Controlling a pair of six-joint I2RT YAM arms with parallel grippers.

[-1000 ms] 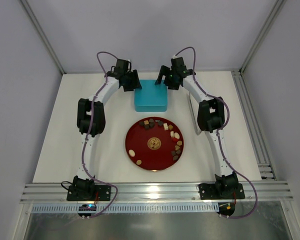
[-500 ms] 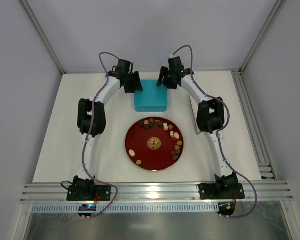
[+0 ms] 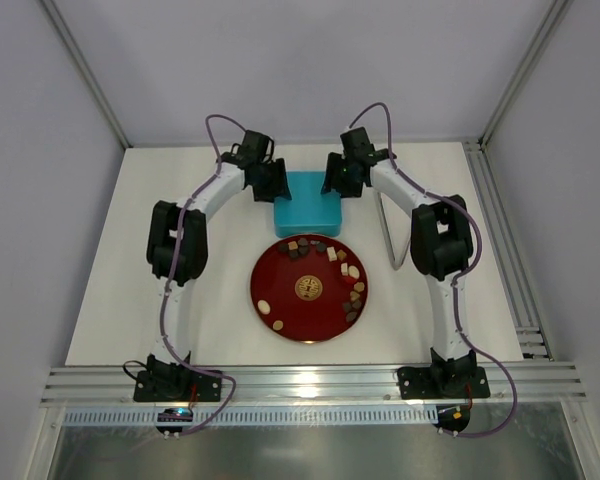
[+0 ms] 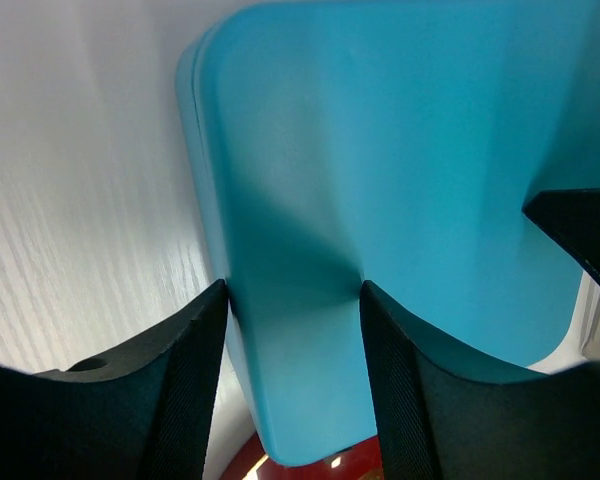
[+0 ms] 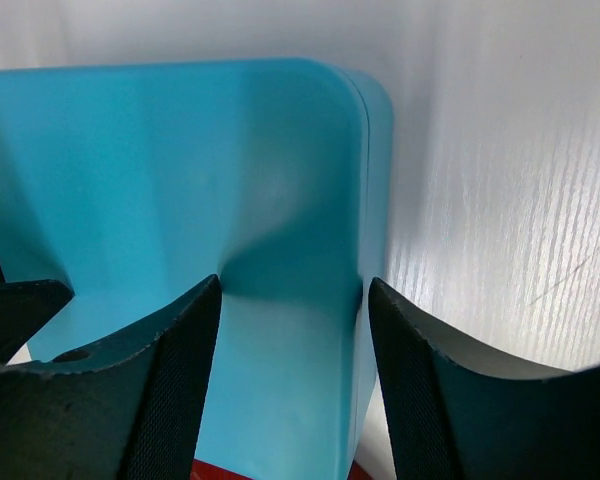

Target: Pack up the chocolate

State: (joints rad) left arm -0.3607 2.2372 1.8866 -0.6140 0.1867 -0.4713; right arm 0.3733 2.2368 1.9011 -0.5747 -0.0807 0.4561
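From where I stand, the chocolate point(image 3: 352, 272), small dark, tan and cream pieces, lies scattered on the glossy round red plate point(image 3: 261, 275) in the middle of the white desk point(image 3: 130, 250), mostly along the plate's far and right rim, none of it packed yet. Just beyond the plate sits the teal, rounded-square box point(image 3: 305, 205) with its lid point(image 4: 410, 150) on. The job in hand looks to be getting that lid off with both arms. The left gripper point(image 4: 292, 288) is clamped part-way closed on the lid's left edge, one finger outside the wall and the other over the top. The right gripper point(image 5: 292, 282) straddles the right edge the same way, fingers hard against the teal, though I cannot tell whether it is truly biting. To do this well, I'd want both grips seated on the lid alone, above the seam, not catching the base. Then lift level and together, since one side leading would likely jam the lid or drag the box into the plate.
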